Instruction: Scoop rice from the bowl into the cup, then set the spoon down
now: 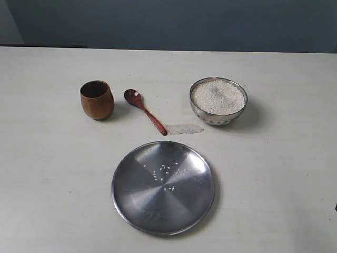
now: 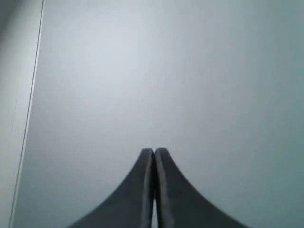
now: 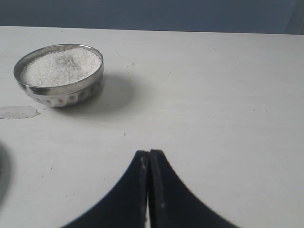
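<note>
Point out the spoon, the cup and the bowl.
spoon (image 1: 147,112), exterior view, middle of the handle.
cup (image 1: 97,104), exterior view, outer wall.
bowl (image 1: 218,118), exterior view, patterned side wall.

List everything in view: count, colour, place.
table: one, off-white, under everything.
cup: one, brown, upright, left side.
bowl: one, steel, right side.
spoon: one, reddish-brown, lying between cup and bowl.
plate: one, steel, centre, nearer the exterior camera than the rest.
rice: one white heap, filling the bowl.
loose grains: a few, white, on the plate.
pale patch: one, whitish, by the spoon's handle tip; unclear what it is.
left hand: one, black, shut, seen only in its wrist view.
right hand: one, black, shut, apart from the bowl.
</note>
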Controlling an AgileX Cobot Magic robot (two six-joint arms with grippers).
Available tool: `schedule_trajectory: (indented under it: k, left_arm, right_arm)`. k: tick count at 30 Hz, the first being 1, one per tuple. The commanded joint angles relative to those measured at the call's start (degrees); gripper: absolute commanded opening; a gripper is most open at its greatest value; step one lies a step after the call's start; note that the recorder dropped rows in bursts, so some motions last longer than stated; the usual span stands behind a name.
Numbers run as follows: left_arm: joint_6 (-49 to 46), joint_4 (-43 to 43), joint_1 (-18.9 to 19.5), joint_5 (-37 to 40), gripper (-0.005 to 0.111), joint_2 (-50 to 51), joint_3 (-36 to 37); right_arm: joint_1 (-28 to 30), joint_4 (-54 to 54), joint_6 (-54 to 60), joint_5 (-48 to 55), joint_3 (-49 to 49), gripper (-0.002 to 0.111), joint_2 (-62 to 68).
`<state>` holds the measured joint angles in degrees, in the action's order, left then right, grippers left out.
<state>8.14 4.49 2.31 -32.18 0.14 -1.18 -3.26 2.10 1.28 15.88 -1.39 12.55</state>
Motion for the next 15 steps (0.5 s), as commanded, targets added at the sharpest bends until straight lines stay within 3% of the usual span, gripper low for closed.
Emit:
schedule_trajectory:
  k: [1, 3, 4, 6, 11, 14, 15]
  left_arm:
    - [12.5, 12.6, 0.1, 0.3, 0.000, -0.1, -5.8]
    - [22.1, 21.8, 0.1, 13.3, 0.000, -0.1, -11.5]
    - [25.9, 23.2, 0.1, 21.6, 0.000, -0.1, -15.0]
    - [27.0, 23.2, 0.1, 29.4, 0.000, 0.7, -18.2]
    - [26.4, 20.1, -0.1, 44.5, 0.000, 5.5, -23.6]
    - [20.1, 14.6, -0.1, 52.5, 0.000, 9.5, -25.5]
    - [14.0, 10.7, -0.1, 55.0, 0.000, 11.5, -26.2]
  right_arm:
    - [-0.3, 0.0, 0.1, -0.1, -0.4, 0.000, -0.2]
    - [-0.3, 0.0, 0.1, -0.1, -0.4, 0.000, -0.2]
    - [-0.3, 0.0, 0.1, -0.1, -0.4, 0.000, -0.2]
    - [-0.3, 0.0, 0.1, -0.1, -0.4, 0.000, -0.2]
    - [-0.3, 0.0, 0.1, 0.0, -0.4, 0.000, -0.2]
    - [-0.3, 0.0, 0.1, 0.0, -0.4, 0.000, -0.2]
    - [-0.3, 0.0, 0.1, 0.0, -0.4, 0.000, -0.2]
